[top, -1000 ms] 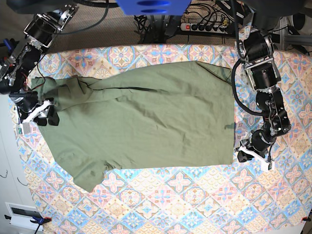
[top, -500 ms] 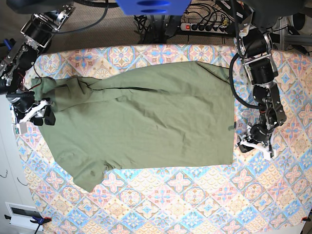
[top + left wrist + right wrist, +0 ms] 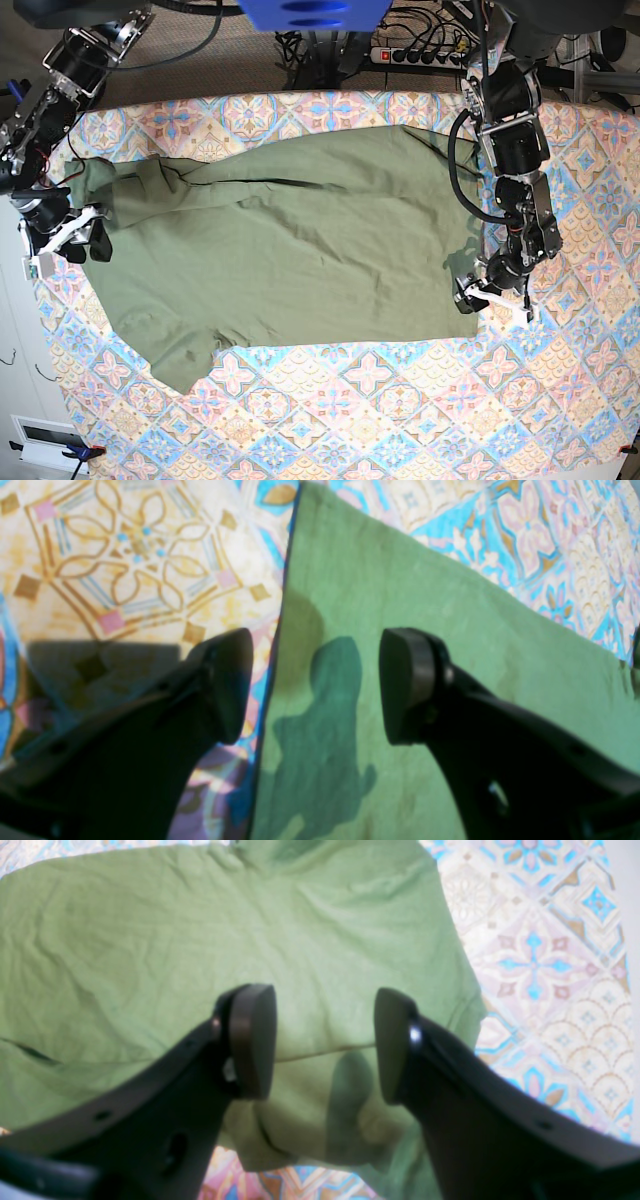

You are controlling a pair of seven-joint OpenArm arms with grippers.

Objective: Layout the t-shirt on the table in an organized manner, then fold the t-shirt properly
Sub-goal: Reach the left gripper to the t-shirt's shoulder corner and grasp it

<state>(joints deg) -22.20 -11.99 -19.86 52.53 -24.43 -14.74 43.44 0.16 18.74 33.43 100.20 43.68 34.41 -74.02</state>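
A: Count? One t-shirt (image 3: 290,245), spread mid-frame on one table (image 3: 400,400), two grippers.
B: Change? Left gripper (image 3: 478,298) slid in over the hem at right and spread its jaws; nothing held.
A: Right gripper (image 3: 325,1042)?
B: Wrist view showed it parted, empty, above the sleeve; base view did too.

Left gripper (image 3: 315,680): two matte black curved fingers, rounded flat pads | right gripper (image 3: 325,1042): same black fingers, small round holes along sides | arms: black segmented links, black cables, white gripper brackets
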